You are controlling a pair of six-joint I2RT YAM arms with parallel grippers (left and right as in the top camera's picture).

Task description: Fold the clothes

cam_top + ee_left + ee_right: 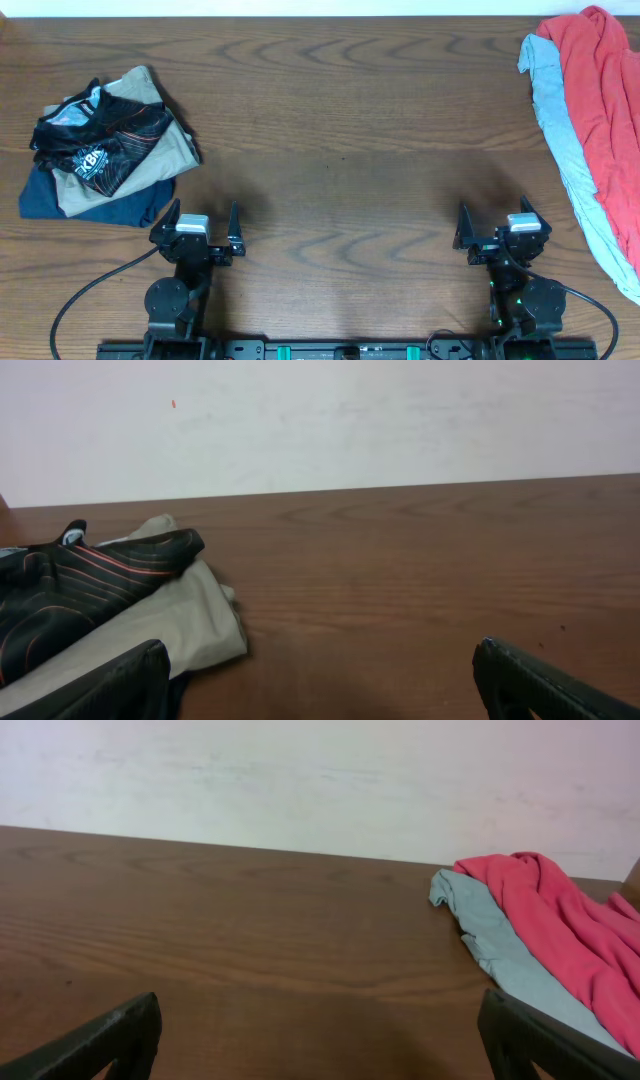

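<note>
Shows left hand (pixel 204 215) and right hand (pixel 494 212) spread wide, empty, at front of tabletop (pixel 340 120). Finds coral-red T-shirt (pixel 605 90) crumpled against grey-blue shirt (pixel 565 130) at far right edge.

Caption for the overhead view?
Open left gripper and right gripper; dark garment pile left, coral T-shirt and grey-blue shirt right.

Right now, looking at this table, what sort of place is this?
Probably a robotics lab: the left gripper and right gripper sit at a wooden table by a plain white wall, with a red shirt and a dark clothes pile laid out.
</note>
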